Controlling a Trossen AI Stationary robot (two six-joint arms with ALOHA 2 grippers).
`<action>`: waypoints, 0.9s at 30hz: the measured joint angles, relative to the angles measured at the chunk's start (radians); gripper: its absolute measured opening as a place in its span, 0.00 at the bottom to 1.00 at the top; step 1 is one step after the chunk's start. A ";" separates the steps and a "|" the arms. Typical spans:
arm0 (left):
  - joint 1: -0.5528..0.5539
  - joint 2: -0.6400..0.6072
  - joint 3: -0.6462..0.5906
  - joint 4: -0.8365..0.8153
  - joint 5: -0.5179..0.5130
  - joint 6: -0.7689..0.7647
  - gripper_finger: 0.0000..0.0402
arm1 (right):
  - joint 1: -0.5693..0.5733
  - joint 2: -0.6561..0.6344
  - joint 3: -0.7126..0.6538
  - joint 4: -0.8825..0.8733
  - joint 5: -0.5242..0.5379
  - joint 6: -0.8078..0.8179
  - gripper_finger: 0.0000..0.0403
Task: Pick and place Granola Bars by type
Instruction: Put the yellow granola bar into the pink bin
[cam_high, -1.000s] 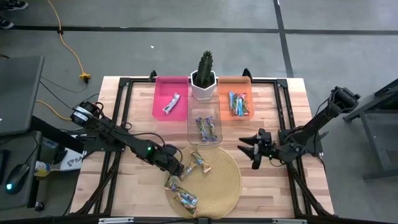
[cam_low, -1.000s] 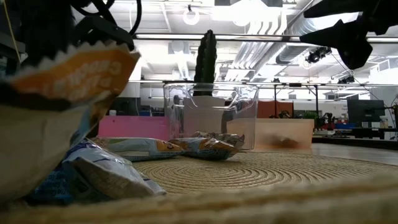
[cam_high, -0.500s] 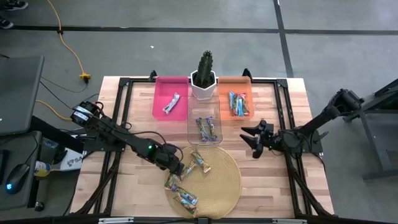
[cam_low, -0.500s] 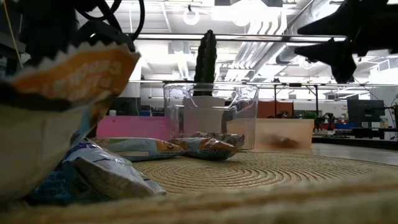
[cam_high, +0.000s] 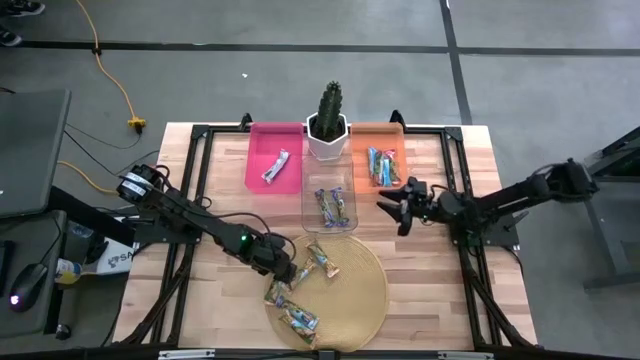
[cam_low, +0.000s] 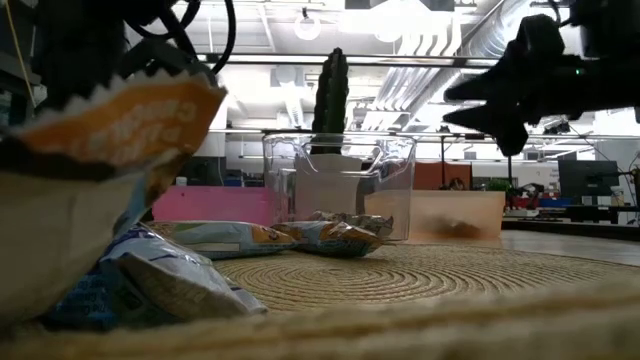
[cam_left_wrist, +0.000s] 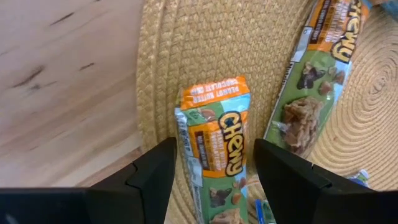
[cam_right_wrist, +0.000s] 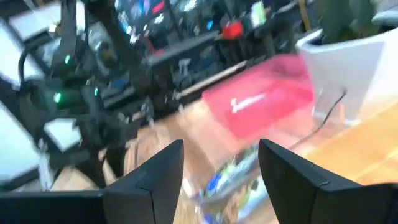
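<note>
Woven mat, three bins, both arms over the wooden counter (cam_high: 215, 150).

High view: granola bars (cam_high: 300, 290) lie on the round mat (cam_high: 365, 290), others in the pink bin (cam_high: 258, 150), clear bin (cam_high: 312, 215) and orange bin (cam_high: 400, 135); left hand (cam_high: 285, 270) is low at the mat's left edge; right hand (cam_high: 392, 205), empty, hangs right of the clear bin.
Left wrist view: fingers (cam_left_wrist: 152, 177) spread either side of an orange-green bar (cam_left_wrist: 217, 155), not touching.
Right wrist view: fingers (cam_right_wrist: 146, 180) apart, nothing between.

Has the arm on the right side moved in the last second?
Yes. The right end effector has swung up from beside the round mat toward the orange bin, its fingers open.
</note>
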 joint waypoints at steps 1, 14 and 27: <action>0.000 0.004 0.000 -0.001 0.005 0.000 0.53 | -0.011 0.000 0.000 -0.020 -0.027 0.002 0.48; 0.000 0.017 -0.001 -0.001 0.013 -0.011 0.53 | -0.019 0.000 0.000 -0.320 -0.129 -0.120 0.48; 0.000 0.019 -0.003 -0.014 -0.010 -0.012 0.53 | -0.019 0.000 0.001 -0.416 -0.099 -0.263 0.31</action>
